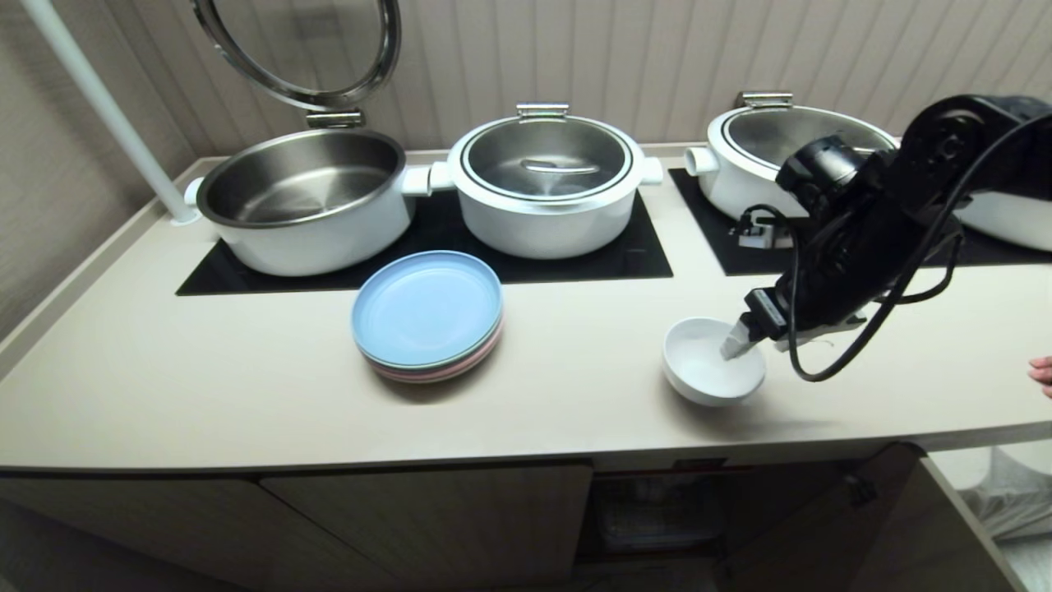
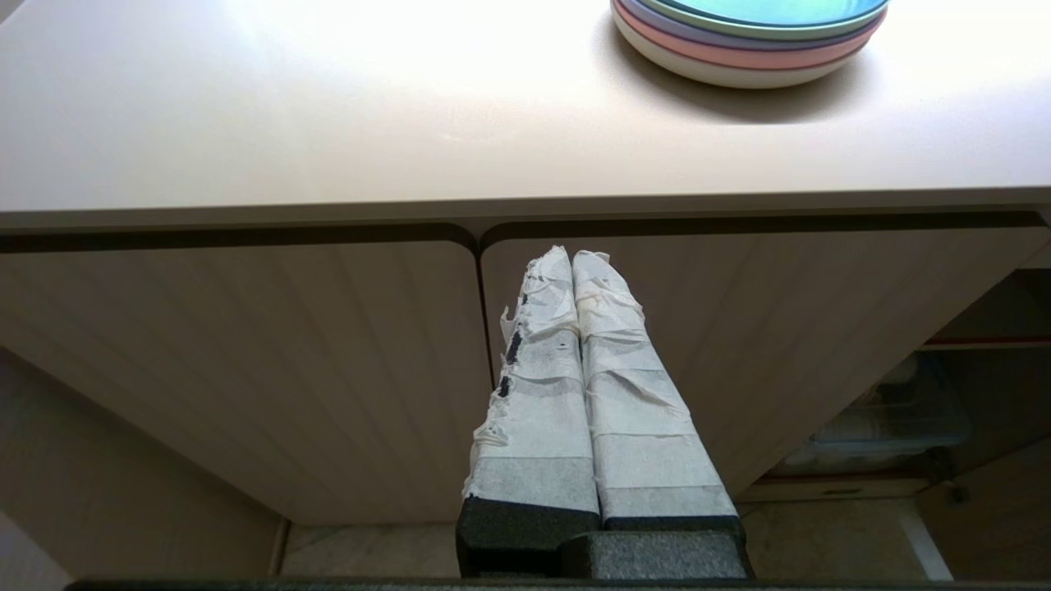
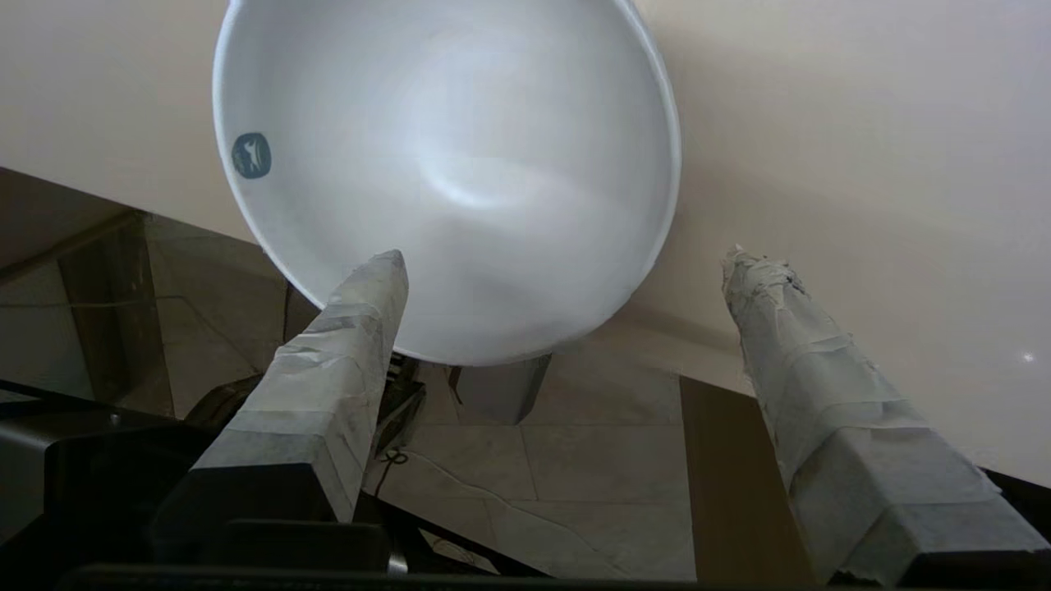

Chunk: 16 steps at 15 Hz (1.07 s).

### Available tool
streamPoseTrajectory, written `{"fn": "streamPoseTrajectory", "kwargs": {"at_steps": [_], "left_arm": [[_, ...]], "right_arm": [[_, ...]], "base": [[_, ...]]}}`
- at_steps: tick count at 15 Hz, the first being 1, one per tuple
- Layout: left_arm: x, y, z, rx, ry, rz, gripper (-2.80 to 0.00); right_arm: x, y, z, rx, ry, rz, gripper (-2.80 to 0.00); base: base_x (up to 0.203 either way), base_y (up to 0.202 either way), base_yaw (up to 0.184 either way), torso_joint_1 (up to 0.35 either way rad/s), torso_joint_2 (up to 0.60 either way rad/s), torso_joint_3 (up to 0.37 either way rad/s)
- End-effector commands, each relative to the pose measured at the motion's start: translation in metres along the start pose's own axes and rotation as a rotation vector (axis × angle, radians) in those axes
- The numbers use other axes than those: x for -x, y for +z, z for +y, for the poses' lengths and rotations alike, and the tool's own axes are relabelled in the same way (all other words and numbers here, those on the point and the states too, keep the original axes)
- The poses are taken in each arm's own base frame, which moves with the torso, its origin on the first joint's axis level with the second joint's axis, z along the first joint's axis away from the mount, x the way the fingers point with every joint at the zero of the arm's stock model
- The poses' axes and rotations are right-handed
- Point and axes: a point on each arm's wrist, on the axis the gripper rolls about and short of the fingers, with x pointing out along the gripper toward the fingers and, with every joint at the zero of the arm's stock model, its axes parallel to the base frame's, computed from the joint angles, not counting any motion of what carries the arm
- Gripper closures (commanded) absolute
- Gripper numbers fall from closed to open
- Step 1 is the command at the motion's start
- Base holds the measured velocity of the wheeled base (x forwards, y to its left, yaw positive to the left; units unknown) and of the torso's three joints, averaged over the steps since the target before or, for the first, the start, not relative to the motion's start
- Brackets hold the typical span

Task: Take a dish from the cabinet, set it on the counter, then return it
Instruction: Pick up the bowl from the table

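Observation:
The dish (image 1: pixel 707 374), a small white bowl, stands upright on the beige counter (image 1: pixel 575 370) near its front edge. My right gripper (image 1: pixel 752 341) hovers at the bowl's right rim and is open. In the right wrist view one taped finger (image 3: pixel 361 320) lies over the bowl (image 3: pixel 443 164) and the other finger (image 3: pixel 788 328) stands clear over the bare counter (image 3: pixel 862 123), with nothing gripped. The cabinet (image 1: pixel 649 510) under the counter is open, its door swung out to the right. My left gripper (image 2: pixel 575 254) is shut and parked low before the closed doors.
A stack of pastel plates (image 1: pixel 427 316) with a blue one on top sits mid-counter. Four big white pots (image 1: pixel 304 201) (image 1: pixel 546 181) (image 1: pixel 772 156) stand on black cooktop panels at the back. A person's hand (image 1: pixel 1042 374) shows at the right edge.

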Motion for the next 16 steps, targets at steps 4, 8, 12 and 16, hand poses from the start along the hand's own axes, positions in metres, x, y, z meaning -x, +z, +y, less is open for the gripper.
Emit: {"fn": "streamPoseTrajectory", "kwargs": {"at_steps": [4,8,12,16], "left_arm": [[0.0,0.0,0.0,0.001,0.002,0.0,0.0],[0.0,0.0,0.0,0.001,0.001,0.0,0.0],[0.0,0.0,0.0,0.001,0.0,0.0,0.0],[0.0,0.0,0.0,0.001,0.0,0.0,0.0]], "right_arm": [[-0.034,0.004,-0.002,0.011,-0.117,0.072,-2.8],[-0.055,0.009,0.006,0.024,-0.1,0.081,-2.8],[-0.063,0.012,0.012,0.037,-0.091,0.066,-2.8],[-0.063,0.013,0.011,0.034,-0.094,0.054,-2.8]], "base": [[0.0,0.0,0.0,0.0,0.0,0.0],[0.0,0.0,0.0,0.0,0.0,0.0],[0.0,0.0,0.0,0.0,0.0,0.0],[0.0,0.0,0.0,0.0,0.0,0.0]]}}
